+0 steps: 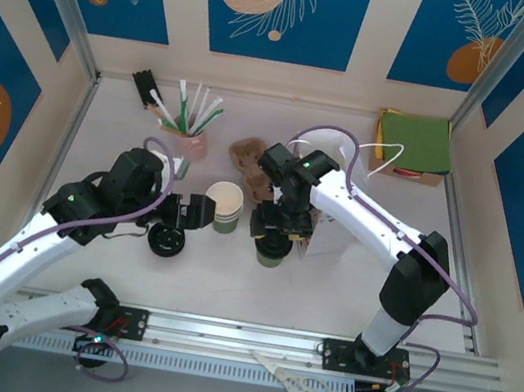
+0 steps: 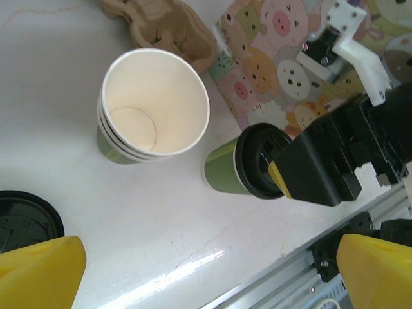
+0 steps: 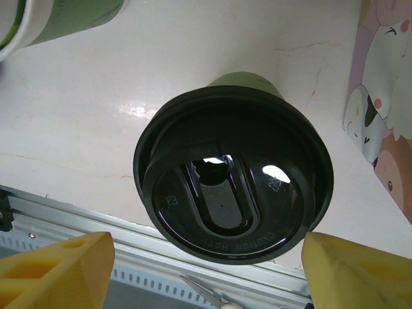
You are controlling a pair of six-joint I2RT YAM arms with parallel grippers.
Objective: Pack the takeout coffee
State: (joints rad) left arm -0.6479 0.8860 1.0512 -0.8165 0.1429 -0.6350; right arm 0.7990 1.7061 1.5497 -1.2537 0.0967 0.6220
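The takeout coffee (image 3: 233,174), a dark olive-green cup with a black lid, stands upright on the white table just left of the pig-patterned white bag (image 3: 385,96). My right gripper (image 3: 207,264) hovers over it, open. Its yellow fingertips (image 3: 58,273) stand on either side of the lid without touching it. From above, that gripper (image 1: 277,227) covers part of the coffee (image 1: 271,252). My left gripper (image 2: 206,273) is open and holds nothing. It is over the table (image 2: 129,219), between a lone black lid (image 2: 26,220) and the coffee (image 2: 224,170).
A stack of lidless green cups (image 1: 225,206) stands left of the coffee. A brown cardboard cup carrier (image 1: 249,155) lies behind it. At the back are a cup of straws (image 1: 188,127) and a box of green napkins (image 1: 414,142). Scissors (image 1: 297,387) lie by the front rail.
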